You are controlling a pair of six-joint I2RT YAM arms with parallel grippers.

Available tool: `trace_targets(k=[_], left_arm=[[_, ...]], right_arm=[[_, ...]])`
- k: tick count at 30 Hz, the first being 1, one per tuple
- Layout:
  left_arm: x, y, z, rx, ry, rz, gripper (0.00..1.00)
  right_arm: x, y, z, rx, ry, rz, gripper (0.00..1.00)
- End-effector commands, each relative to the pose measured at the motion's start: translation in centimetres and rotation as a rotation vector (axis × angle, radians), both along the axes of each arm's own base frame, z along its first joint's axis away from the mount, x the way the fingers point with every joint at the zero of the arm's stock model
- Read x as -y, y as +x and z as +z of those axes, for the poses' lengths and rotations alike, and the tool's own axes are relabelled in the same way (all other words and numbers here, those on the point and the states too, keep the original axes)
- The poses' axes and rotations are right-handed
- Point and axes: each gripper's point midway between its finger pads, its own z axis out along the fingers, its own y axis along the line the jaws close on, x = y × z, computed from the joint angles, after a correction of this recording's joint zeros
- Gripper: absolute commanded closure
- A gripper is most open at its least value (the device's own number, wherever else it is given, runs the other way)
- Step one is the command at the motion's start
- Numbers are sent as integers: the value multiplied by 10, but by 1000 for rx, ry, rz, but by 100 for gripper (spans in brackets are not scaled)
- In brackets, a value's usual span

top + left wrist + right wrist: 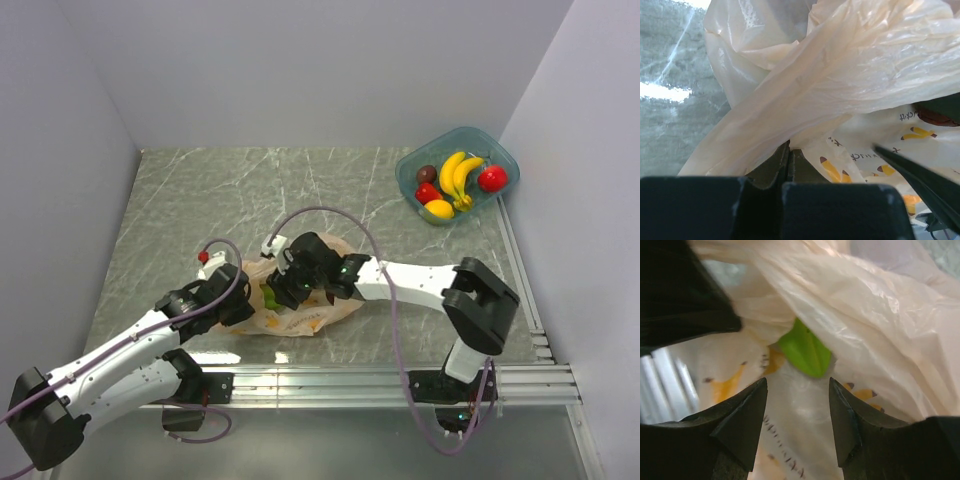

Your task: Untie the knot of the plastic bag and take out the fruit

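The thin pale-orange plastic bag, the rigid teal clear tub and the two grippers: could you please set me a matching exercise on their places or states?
1. pale-orange plastic bag
2. teal clear tub
3. left gripper
4. right gripper

A. far right corner, holding bananas
B. jaws apart
C. lying under both grippers
D. shut on the bag's plastic

Pairs: 1-C, 2-A, 3-D, 4-B

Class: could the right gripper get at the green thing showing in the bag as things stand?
Probably yes. The right gripper hangs open right before the green thing, which shows bare between folds of the bag; loose film might snag.
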Motion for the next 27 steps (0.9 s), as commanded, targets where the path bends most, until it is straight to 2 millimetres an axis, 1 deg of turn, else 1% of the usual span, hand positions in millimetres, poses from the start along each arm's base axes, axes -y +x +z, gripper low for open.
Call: trace_targets(k=[1, 2, 3, 5, 6, 8, 10, 11, 13, 14, 15, 16, 18, 21, 23, 24, 25, 27], left_arm=[[1, 4, 14, 22, -14, 34, 99], [1, 4, 14, 22, -13, 33, 99], [1, 4, 14, 20, -13, 31, 99], [3, 3, 13, 18, -10, 27, 99], [4, 4, 13, 18, -10, 25, 100], [6, 4, 13, 14, -7, 18, 99], [8, 4, 13, 12, -7, 12, 99], [10, 4, 14, 16, -10, 8, 99], [11, 5, 13, 15, -5, 1, 99], [12, 5, 13, 14, -4, -2, 100], [13, 5, 13, 14, -3, -6, 99], [15, 4, 13, 13, -3, -11, 99], [16, 5, 13, 14, 1, -13, 99], [16, 5, 12, 14, 5, -14, 99], [16, 5, 11, 14, 7, -14, 100], [16, 5, 11, 15, 6, -11, 100], [15, 5, 11, 17, 9, -8, 99], [13, 5, 11, 19, 17, -2, 99]], right_arm=[[-16, 15, -1, 65, 21, -12, 40], [-15, 19, -11, 68, -4, -20, 38], [-21, 22, -8, 87, 17, -19, 37], [-24, 23, -18, 85, 8, -8, 34], [-28, 25, -17, 90, 18, -5, 32], [-32, 25, -25, 83, 13, 7, 26], [-38, 24, -25, 88, 41, 23, 24], [-40, 24, -30, 84, 43, 32, 22], [-46, 24, -30, 84, 59, 50, 21], [-48, 24, -35, 77, 55, 55, 20], [-51, 24, -34, 80, 66, 63, 20], [-53, 24, -41, 72, 58, 67, 20], [-57, 26, -43, 73, 62, 73, 20], [-60, 25, -52, 60, 56, 82, 23], [-60, 23, -55, 53, 57, 87, 32], [-60, 24, -56, 53, 55, 86, 38], [-59, 23, -55, 55, 54, 88, 50], [-53, 23, -56, 61, 45, 76, 62]])
